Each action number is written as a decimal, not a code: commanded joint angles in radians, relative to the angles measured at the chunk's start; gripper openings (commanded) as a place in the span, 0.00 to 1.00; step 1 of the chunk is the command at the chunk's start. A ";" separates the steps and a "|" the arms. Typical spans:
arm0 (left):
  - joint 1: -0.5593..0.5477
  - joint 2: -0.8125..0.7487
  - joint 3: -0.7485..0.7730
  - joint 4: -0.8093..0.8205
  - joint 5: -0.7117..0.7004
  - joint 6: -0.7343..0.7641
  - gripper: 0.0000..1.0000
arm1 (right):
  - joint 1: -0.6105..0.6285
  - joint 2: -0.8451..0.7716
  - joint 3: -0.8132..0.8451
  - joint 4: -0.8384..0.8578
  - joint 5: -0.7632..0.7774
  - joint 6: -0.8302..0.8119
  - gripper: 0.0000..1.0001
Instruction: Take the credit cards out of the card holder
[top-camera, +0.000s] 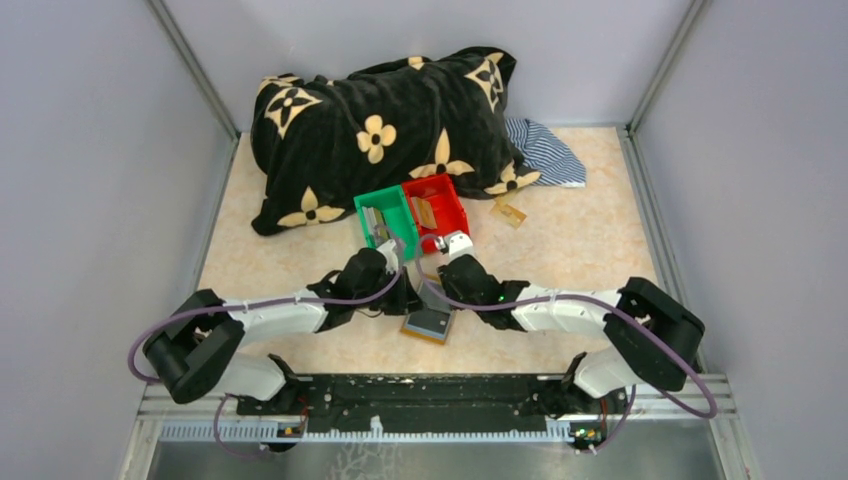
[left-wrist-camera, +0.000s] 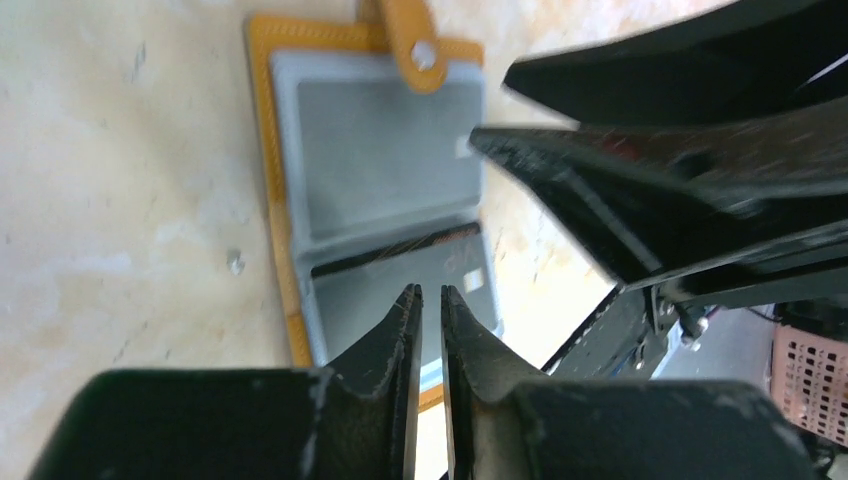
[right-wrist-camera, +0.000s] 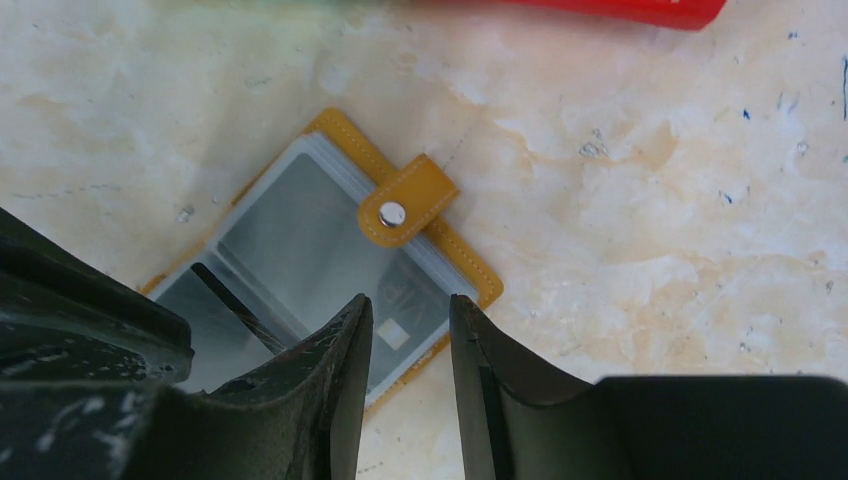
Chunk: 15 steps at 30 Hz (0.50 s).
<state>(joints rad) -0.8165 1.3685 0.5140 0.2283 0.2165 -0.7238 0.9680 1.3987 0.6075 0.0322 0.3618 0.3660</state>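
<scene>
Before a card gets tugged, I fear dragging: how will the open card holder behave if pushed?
The card holder lies flat on the smooth table, so it likely slides rather than tips. Its thin sleeves look floppy, probably buckling.

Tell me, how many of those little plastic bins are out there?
2. A green bin and a red bin stand side by side, just in front of the black flowered blanket. That blanket could hide others.
</scene>
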 joint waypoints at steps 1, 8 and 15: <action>-0.022 -0.028 -0.078 0.045 0.025 -0.024 0.17 | -0.017 -0.002 0.070 0.084 -0.043 -0.027 0.36; -0.134 0.007 -0.081 0.072 0.014 -0.014 0.20 | -0.041 0.044 0.101 0.093 -0.087 -0.074 0.42; -0.145 0.098 -0.048 0.070 0.020 -0.032 0.20 | -0.041 0.050 0.124 0.110 -0.181 -0.087 0.26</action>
<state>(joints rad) -0.9588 1.4239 0.4332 0.2813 0.2310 -0.7479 0.9325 1.4521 0.6758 0.0841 0.2504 0.2993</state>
